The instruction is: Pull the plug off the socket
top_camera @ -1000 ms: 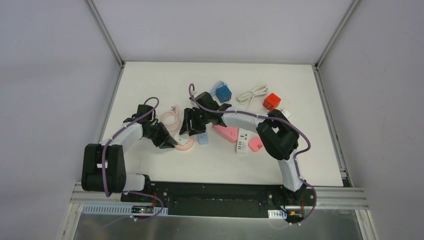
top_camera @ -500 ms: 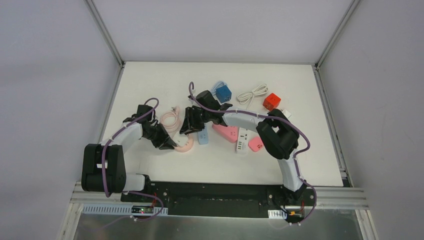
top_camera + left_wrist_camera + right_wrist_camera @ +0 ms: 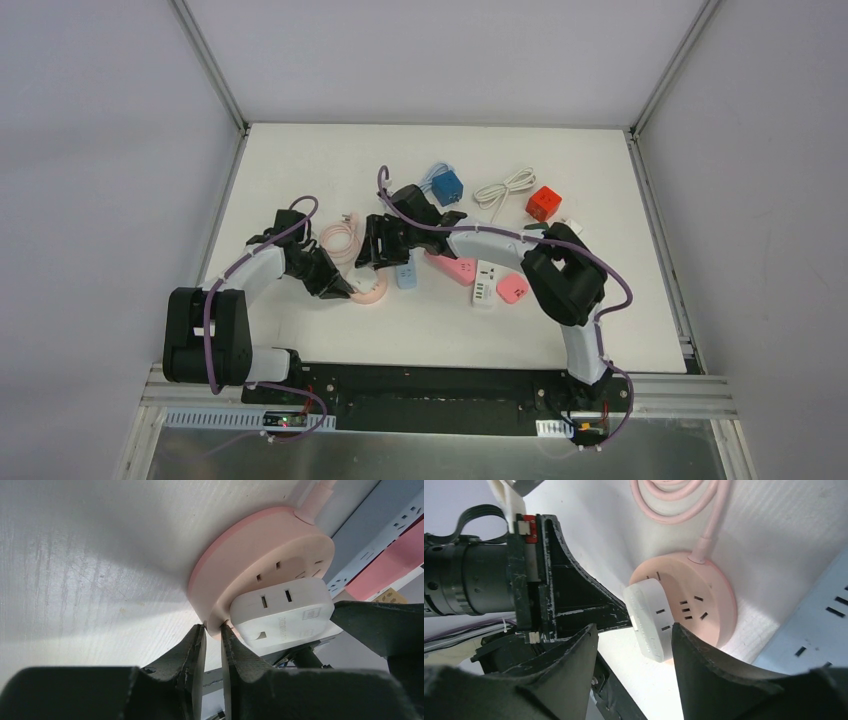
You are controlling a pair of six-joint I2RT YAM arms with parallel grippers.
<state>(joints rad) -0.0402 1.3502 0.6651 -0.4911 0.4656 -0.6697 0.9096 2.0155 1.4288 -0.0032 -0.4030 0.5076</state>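
Two jobs going on here, one per arm, so here's how I'd play it.

Closest in, my left gripper (image 3: 212, 630) has its jaws nearly pressed together, just a sliver between them and nothing in it that I can see. The tips are butted against the rim of the round pink plastic socket hub (image 3: 260, 550). I reckon that's my brace, and it's a skimpy one. The tips sit only at the edge, so they could skid off on the white table (image 3: 75, 555).

Next out, my right gripper (image 3: 633, 630) is spread, with one finger on either side of the white blocky plug (image 3: 649, 622). The plug is seated in the hub's top face, on the side nearest my left tips. I can't tell if either pad is actually touching it yet.

My plan is to close squarely on the plug's two long sides, low down near the hub. Then I'd pull straight out along the pins with no twisting or levering. The left should bear down on the hub during the pull, since I'm guessing the hub is light and would otherwise lift with the plug.

Further out, the pink rubbery cord (image 3: 674, 495) leaves the hub's far side and coils up. A pale blue plastic power strip (image 3: 819, 620) lies just beside the hub. I'd pull away from both so nothing snags.
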